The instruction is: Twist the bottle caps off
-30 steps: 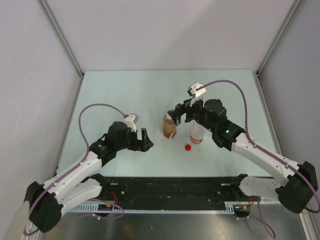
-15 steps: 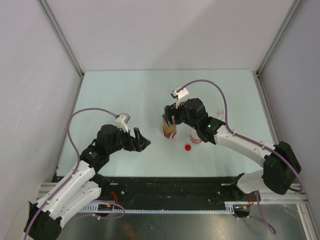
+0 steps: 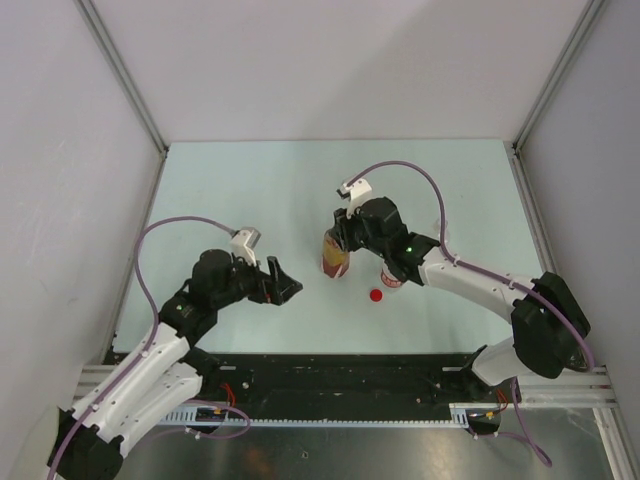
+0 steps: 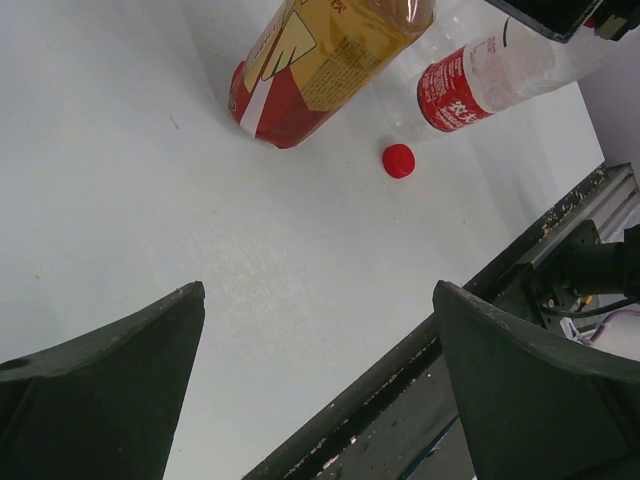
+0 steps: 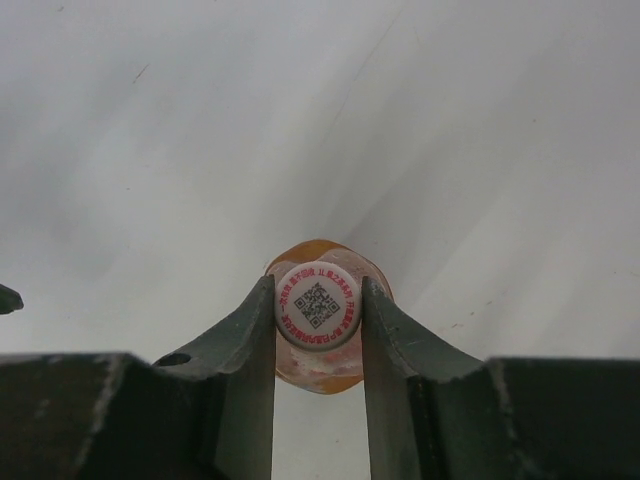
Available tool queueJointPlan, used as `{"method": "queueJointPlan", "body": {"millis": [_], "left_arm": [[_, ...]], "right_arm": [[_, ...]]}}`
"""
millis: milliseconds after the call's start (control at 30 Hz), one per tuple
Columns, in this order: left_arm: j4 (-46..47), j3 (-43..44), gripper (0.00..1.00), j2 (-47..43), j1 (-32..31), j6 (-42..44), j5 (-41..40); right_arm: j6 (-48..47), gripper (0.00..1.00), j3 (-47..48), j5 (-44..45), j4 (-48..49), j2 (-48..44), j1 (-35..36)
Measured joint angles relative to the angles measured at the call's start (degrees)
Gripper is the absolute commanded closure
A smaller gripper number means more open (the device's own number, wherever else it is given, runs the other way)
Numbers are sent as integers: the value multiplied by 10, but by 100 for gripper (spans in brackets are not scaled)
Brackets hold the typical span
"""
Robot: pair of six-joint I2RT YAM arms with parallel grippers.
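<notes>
An amber bottle (image 3: 336, 258) with a red and yellow label stands mid-table. My right gripper (image 3: 343, 236) sits on top of it, shut on its white cap (image 5: 318, 305), which carries a printed code. Both fingers (image 5: 248, 340) press the cap's sides, and the bottle's amber shoulder (image 5: 318, 375) shows below. Just right of it stands a clear bottle with a red-and-white label (image 3: 392, 275), its top hidden under the right arm. A loose red cap (image 3: 376, 295) lies on the table in front. My left gripper (image 3: 284, 283) hovers open and empty left of the bottles (image 4: 320, 60).
A black rail (image 3: 340, 375) runs along the table's near edge, also seen in the left wrist view (image 4: 520, 290). Grey walls close in the table on the left, back and right. Purple cables (image 3: 400, 168) arch above both arms.
My right gripper moved left and down onto the amber bottle's top and closed on its white cap. The left arm shifted slightly early on and stayed open.
</notes>
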Motion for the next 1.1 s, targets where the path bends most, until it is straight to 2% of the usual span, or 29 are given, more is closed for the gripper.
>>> {"method": "queueJointPlan", "body": {"millis": [200, 467, 900, 1100], "left_arm": [[0, 0, 1, -17, 0, 4, 1], [0, 5, 1, -40, 0, 7, 1], [0, 41, 1, -75, 0, 18, 38], [1, 54, 1, -80, 0, 36, 81]], "right_arm": [[6, 99, 0, -17, 0, -2, -6], [30, 100, 0, -86, -1, -56, -34], [89, 100, 0, -302, 0, -152, -111], [94, 100, 0, -445, 3, -159, -127]]}}
